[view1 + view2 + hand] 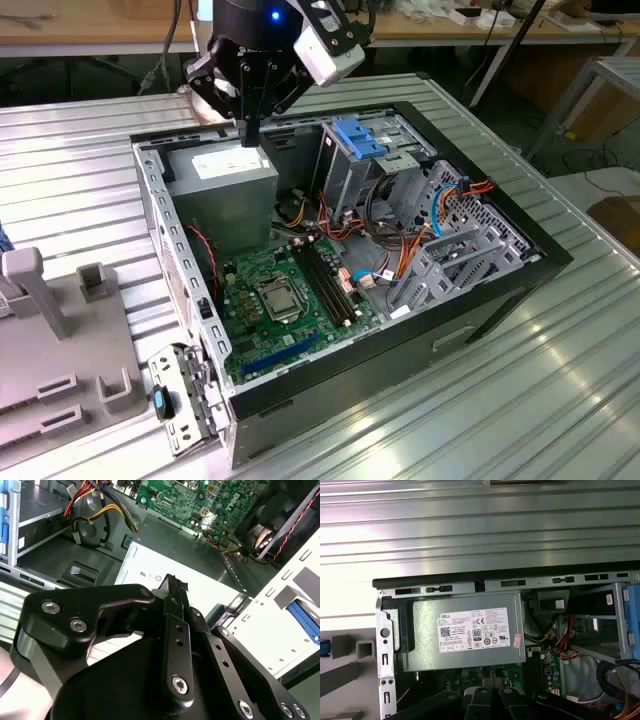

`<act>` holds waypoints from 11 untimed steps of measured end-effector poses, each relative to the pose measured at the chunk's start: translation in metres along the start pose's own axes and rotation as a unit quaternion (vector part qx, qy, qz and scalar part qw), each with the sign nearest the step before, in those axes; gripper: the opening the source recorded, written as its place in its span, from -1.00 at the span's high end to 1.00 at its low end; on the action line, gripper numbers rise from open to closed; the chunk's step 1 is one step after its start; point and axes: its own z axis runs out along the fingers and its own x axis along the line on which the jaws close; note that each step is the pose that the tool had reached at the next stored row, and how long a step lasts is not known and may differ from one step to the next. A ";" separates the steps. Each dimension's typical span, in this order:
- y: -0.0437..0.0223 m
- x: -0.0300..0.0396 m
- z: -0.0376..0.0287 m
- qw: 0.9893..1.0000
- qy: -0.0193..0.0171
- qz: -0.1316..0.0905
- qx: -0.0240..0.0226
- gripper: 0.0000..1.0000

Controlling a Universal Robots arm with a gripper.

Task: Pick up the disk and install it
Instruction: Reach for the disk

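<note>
- The gripper (250, 135) is hanging directly above the power supply (225, 185). Its claw is drawn together, the black fingers (172, 587) meeting each other in the second wrist view.
- The open computer case (540, 258) is lying on the ribbed metal table (80, 150) and holding the power supply in one corner.
- A green motherboard (280, 300) is lying inside the case just beside the power supply.
- A drive cage (350, 178) is standing inside the case, near the power supply on the exterior view's right. It is carrying a light blue latch plate (358, 137) on top, and red and orange cables (400, 250) are trailing beside it.
- The disk (303, 619) is showing partly, as bright blue bars beyond the case's slotted wall (280, 605). It is on the side of the power supply away from the drive cage, apart from the gripper.
</note>
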 end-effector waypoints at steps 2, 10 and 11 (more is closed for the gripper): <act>-0.0003 0.0041 -0.0001 1.000 0.000 0.000 0.000 0.79; -0.0010 0.0123 -0.0003 1.000 0.000 0.000 0.000 0.79; -0.0010 0.0131 -0.0004 1.000 0.000 0.000 0.000 0.79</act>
